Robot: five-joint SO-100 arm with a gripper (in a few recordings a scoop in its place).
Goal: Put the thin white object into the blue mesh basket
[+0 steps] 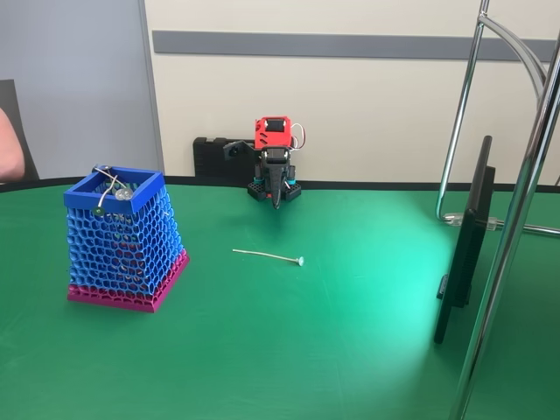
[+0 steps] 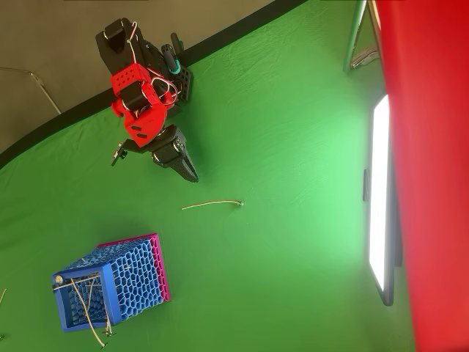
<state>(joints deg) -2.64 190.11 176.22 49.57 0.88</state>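
Not yet begun: stick [image 1: 268, 255] lying on table [image 1: 289, 350], right of basket [image 1: 122, 241]; gripper [image 1: 276, 198] far back, closed, empty.

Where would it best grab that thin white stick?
Near the middle of the stick, coming straight down from above with the fingers across its length. It lies flat on the table with open cloth around it, so only the top is reachable.

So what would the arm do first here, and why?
Probably reach forward and down toward the thin white object. It lies loose on the green table, apart from the blue mesh basket, and the gripper hangs near the arm's base, holding nothing.
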